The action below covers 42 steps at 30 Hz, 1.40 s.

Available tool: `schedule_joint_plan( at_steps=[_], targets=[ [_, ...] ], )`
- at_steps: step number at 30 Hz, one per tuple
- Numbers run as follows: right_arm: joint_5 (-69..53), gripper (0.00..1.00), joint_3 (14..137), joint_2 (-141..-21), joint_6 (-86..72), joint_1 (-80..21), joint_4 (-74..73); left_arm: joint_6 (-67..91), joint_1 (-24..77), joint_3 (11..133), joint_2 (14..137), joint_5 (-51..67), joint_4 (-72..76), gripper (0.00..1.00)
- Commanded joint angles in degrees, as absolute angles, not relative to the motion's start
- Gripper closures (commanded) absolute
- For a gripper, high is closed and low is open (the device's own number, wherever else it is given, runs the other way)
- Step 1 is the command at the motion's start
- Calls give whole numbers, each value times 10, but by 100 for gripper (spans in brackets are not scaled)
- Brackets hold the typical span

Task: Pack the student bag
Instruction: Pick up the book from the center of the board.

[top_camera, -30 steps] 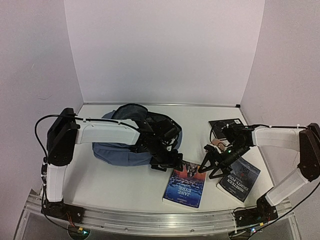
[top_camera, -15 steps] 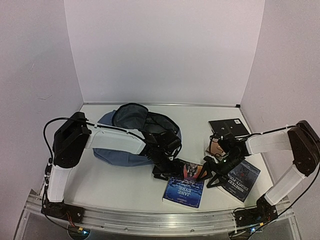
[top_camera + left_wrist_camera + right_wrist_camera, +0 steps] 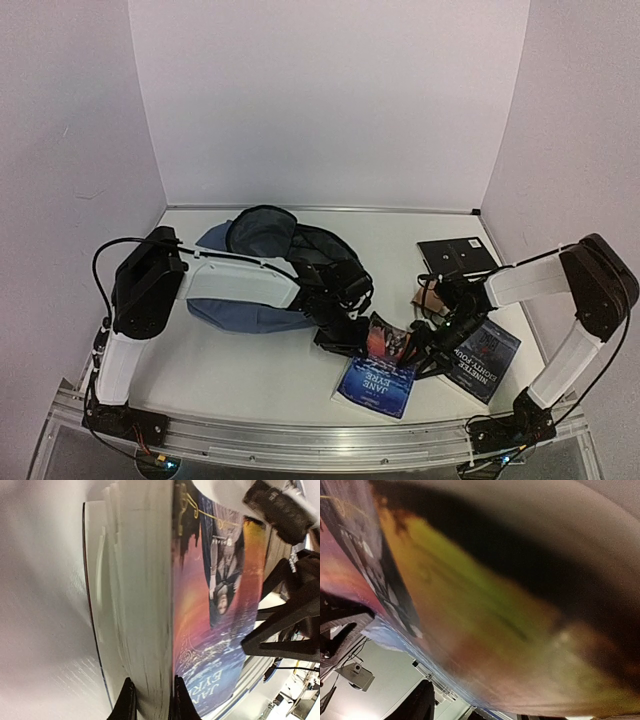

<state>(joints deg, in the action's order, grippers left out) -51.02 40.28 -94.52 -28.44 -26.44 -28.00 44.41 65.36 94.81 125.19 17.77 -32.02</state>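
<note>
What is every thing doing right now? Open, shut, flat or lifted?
student bag, lying down, open on top.
Jane Eyre book, far end lifted up.
Nineteen Eighty-Four book, flat, closed.
black book, flat, closed.
left hand, shut on Jane Eyre book.
right hand, beside that book; grip unclear.

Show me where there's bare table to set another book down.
Free: the near-left table in front of the student bag; the far middle between the bag and the black book. Crowded: near right, where the left tool and right tool meet at the Jane Eyre book beside the Nineteen Eighty-Four book.
</note>
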Motion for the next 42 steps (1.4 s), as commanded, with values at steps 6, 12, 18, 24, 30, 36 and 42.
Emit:
schedule_joint_plan(
  at_steps=[6,12,18,24,30,36,42],
  targets=[
    [-523,29,447,-816,-243,-273,-235,412,680,960,1146,125,-238,100],
    [-520,2,476,-724,-196,-245,-328,385,679,997,1105,96,-277,100],
    [-517,2,544,-703,-134,-205,-413,403,644,996,1047,91,-281,100],
    [-536,2,568,-714,-112,-183,-434,417,588,995,999,119,-261,100],
    [-607,2,581,-747,-125,-183,-368,434,564,1011,983,148,-242,100],
    [-632,2,629,-812,-150,-194,-284,441,563,1041,990,177,-231,100],
    [-666,2,666,-878,-158,-240,-253,437,560,1056,990,197,-224,100]
  ],
)
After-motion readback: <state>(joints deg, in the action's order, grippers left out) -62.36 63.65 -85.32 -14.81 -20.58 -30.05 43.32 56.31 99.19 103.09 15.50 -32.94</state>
